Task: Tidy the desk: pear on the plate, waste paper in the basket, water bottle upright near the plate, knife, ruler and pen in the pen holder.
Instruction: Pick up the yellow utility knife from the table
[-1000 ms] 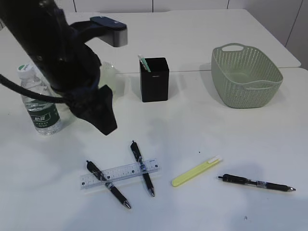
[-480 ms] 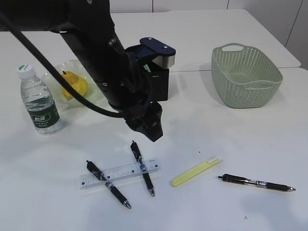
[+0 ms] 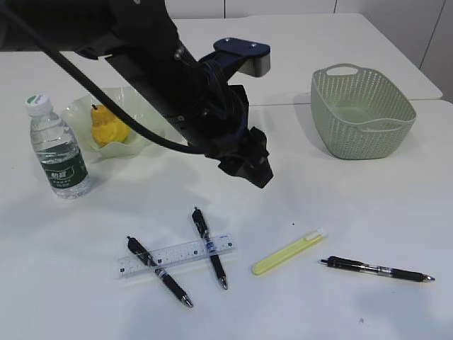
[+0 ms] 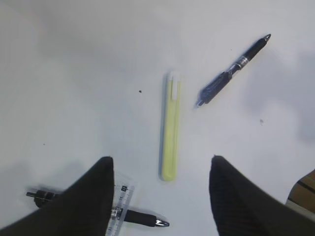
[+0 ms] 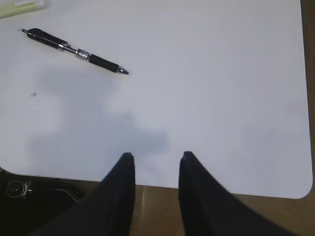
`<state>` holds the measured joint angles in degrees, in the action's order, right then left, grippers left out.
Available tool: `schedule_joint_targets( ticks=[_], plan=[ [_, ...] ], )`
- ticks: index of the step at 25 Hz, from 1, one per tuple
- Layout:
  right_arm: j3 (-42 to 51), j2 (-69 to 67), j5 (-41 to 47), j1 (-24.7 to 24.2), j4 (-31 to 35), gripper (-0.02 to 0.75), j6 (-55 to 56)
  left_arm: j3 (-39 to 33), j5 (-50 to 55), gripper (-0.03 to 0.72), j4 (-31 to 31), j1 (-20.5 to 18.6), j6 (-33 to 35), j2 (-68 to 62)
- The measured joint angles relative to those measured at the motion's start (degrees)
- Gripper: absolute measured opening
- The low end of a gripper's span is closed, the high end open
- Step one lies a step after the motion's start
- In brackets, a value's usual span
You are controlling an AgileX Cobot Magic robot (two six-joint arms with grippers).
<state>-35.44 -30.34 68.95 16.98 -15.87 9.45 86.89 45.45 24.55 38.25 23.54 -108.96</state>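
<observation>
Nearest lay the ruler (image 3: 177, 256) across two pens (image 3: 209, 247), with the knife (image 3: 289, 252) (a yellow-green stick) and a third pen (image 3: 377, 269) to their right on the desk (image 3: 340, 198). The left gripper (image 3: 255, 164) hung above them, jaws apart and empty; from its wrist the knife (image 4: 170, 125) sat between the fingertips (image 4: 101, 172), lower down. The right gripper (image 5: 156, 164) was parted, empty, at the desk's edge. Farther back stood the bottle (image 3: 58, 149), the pear (image 3: 107, 126) on the plate (image 3: 141, 103), and the basket (image 3: 361, 112).
</observation>
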Motion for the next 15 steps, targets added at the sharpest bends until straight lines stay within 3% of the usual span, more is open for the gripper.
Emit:
schedule_joint_targets(
  ticks=[10,15],
  plan=[
    [3.0,0.0,-1.9,0.0,-0.1,0.26,0.1,0.6,3.3,0.427,-1.3,1.4,1.1,-6.1],
    [3.3,0.0,-3.5,0.0,0.0,0.26,0.2,8.7,8.4,0.426,-2.4,3.1,1.1,-12.3]
  ],
)
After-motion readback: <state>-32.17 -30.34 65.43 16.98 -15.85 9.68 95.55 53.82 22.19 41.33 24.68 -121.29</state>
